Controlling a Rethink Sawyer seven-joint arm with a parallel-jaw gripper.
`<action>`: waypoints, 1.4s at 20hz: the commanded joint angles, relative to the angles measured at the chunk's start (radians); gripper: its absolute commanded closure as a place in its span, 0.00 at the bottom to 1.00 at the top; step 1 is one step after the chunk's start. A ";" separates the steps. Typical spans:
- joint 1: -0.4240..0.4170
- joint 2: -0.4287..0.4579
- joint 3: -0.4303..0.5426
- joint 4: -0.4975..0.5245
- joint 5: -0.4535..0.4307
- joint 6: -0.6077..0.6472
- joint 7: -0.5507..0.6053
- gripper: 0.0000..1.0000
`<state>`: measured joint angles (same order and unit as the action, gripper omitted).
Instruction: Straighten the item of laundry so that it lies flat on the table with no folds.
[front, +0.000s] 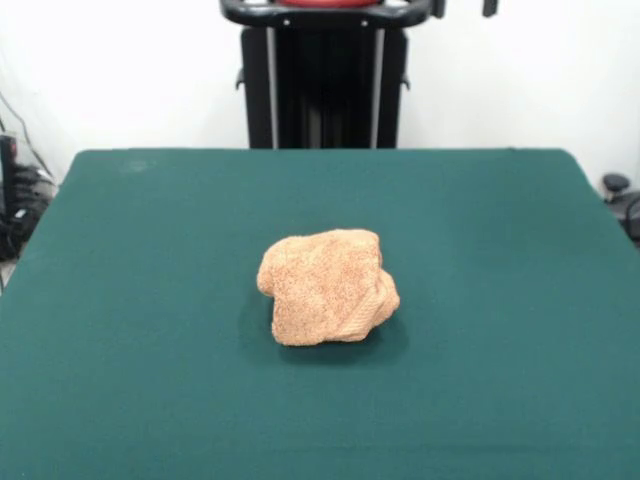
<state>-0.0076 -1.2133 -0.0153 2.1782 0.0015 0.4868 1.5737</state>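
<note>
Inspection covers the front view only. Only the gripper's fingertips appear in it, at the top edge, right of the pedestal column; they are spread apart, high above the table. Positions are given against the table and the picture edges.

The large rectangular table with a dark green cloth surface fills most of the view. Its far edge runs straight across the upper part of the picture, and its cloth lies smooth, with only a faint pale smudge near the far left corner.

The small light orange-tan terry cloth towel sits near the middle of the table, slightly toward the near side. It is not flat. It is bunched into a compact, rounded lump, with layers folded over one another. A ribbed woven band shows along its lower right edge, curving round the bulge there. A crease runs across the upper right part, where one fold overlaps another. The lump casts a soft shadow on the cloth beneath its near edge. It is well apart from every table edge.

Beyond the far edge stands the black upright pedestal column against a white wall. Dark cables and equipment lie off the table's left side.
</note>
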 joint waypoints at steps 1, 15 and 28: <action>0.064 0.106 0.005 0.069 0.029 -0.171 0.287 0.00; 0.144 0.213 -0.087 0.064 0.038 -0.299 0.282 0.00; 0.114 0.171 -0.091 0.053 0.030 -0.232 0.227 0.00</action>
<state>0.0967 -1.0718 -0.1134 2.1835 0.0038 0.2395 1.5797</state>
